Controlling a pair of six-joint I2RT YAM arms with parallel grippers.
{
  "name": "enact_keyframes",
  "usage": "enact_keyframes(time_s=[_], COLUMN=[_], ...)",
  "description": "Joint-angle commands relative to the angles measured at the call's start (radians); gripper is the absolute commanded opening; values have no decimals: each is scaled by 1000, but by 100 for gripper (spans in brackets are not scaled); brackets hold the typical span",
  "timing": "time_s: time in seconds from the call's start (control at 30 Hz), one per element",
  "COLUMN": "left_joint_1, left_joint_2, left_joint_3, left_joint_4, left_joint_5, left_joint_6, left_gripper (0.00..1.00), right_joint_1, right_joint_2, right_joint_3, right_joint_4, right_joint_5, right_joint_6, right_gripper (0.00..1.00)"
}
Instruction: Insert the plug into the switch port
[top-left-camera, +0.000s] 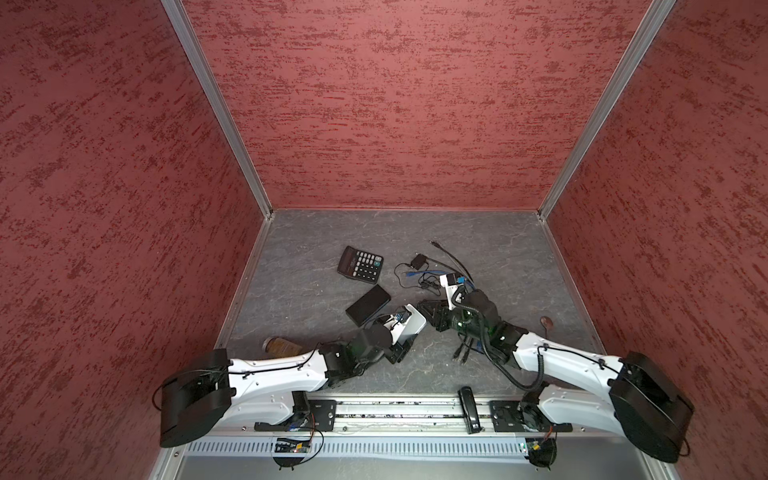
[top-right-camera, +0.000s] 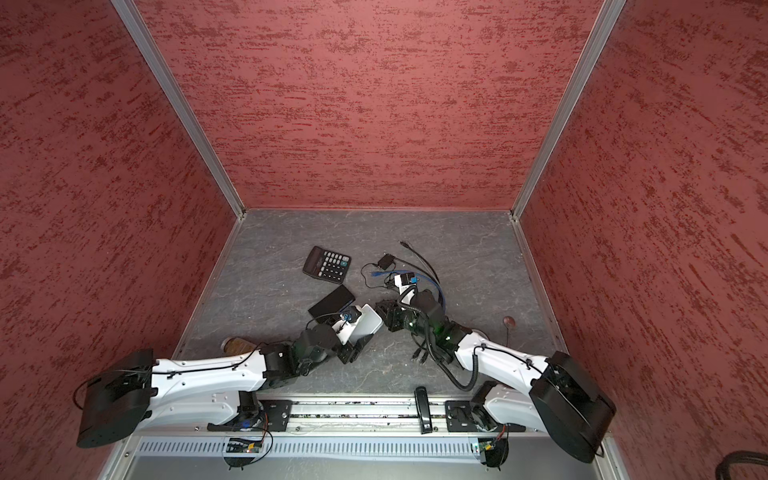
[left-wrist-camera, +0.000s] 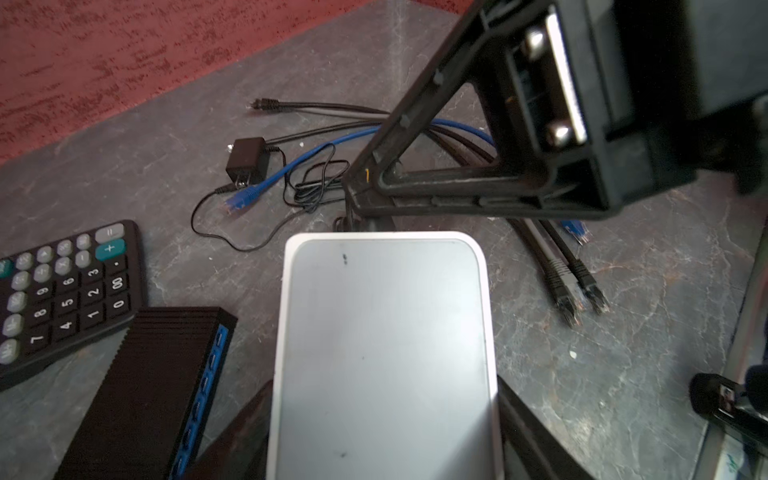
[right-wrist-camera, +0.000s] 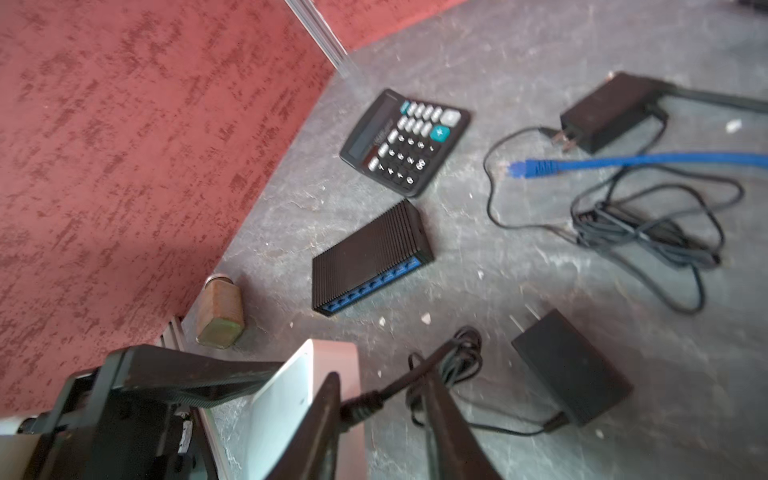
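One black barrel plug (right-wrist-camera: 360, 406) on a thin cord (right-wrist-camera: 415, 374) meets the end of the white rounded plastic switch (left-wrist-camera: 386, 353), its tip hidden behind a finger of the right gripper (right-wrist-camera: 384, 395), whose jaws stand apart around the cord. The left gripper (left-wrist-camera: 384, 424) clamps the switch by its sides, over the grey table's (top-left-camera: 311, 291) front middle. Just beside lies a black ribbed box with blue ports (right-wrist-camera: 370, 257).
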Motion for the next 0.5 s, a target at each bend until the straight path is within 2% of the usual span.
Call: enact_keyframes(time_s=[0.0,0.27,0.47], left_joint_1=[-2,0,1], left_joint_2=[-50,52,144], left_joint_3=[59,153,193], left_joint_4=[-120,-393,-490], left_joint_5=[-22,49,119], left_joint_6=[-112,-209,-274], left_gripper=[0,0,0], right_joint_1=[-13,-63,-142], right_joint_2=[-25,-102,-113], right_joint_3=[15,67,132], right_joint_4=[-176,-302,-436], right_joint_5=[111,213,242], right_joint_6=[-12,-9,-21], right_gripper=[47,79,86])
